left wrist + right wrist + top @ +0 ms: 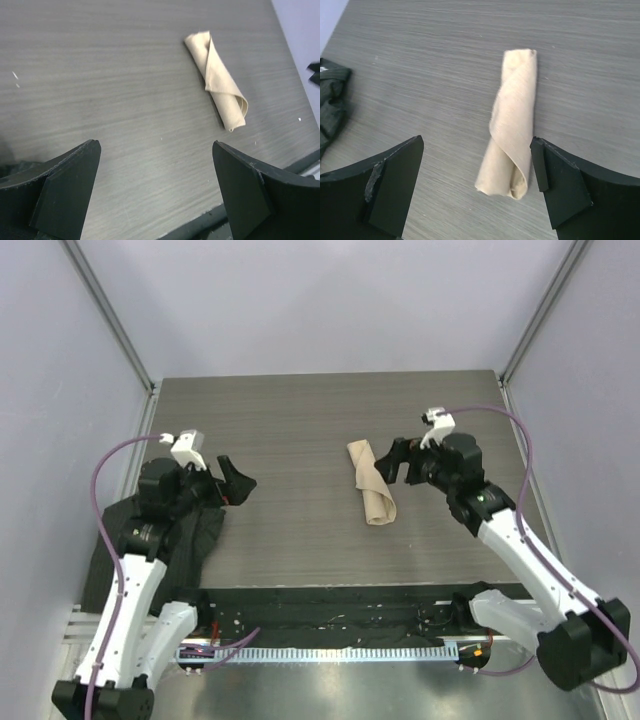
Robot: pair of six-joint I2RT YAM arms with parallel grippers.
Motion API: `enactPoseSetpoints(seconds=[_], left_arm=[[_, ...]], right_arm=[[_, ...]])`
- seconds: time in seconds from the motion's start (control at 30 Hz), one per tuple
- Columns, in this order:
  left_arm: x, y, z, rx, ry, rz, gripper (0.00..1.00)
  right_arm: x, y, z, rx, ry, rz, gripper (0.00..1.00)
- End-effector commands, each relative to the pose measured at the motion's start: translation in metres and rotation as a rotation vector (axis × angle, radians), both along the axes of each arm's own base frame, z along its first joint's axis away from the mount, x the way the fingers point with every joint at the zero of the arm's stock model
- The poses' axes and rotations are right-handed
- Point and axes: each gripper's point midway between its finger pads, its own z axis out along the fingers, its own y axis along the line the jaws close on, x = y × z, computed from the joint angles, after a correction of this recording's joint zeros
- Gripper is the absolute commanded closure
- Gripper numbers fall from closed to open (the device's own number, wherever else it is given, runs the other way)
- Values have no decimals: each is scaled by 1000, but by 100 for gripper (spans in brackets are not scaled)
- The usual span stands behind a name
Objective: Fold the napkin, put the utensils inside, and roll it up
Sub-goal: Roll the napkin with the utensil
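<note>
- Napkin [371,485] seen rolled into a tube, laid on counter [300,420].
- Right gripper [392,462] held just beside it, jaws apart, nothing clasped.
- Left gripper [237,480] seen well off, jaws spread wide.

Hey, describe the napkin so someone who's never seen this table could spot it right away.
On the dark wood-grain table, look right of centre, beside the right gripper. The napkin is the beige rolled tube, unlike the crumpled black cloth at the left.
</note>
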Motion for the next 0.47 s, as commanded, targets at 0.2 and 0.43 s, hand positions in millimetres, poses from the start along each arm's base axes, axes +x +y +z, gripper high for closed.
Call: enactPoseSetpoints(seconds=[0.2, 0.43], left_arm=[[-1, 18, 34, 14, -224, 93, 0], [-1, 23, 36, 21, -234, 126, 0]], right_arm=[[-17, -37, -17, -14, -115, -153, 1], [-22, -39, -24, -17, -118, -153, 1]])
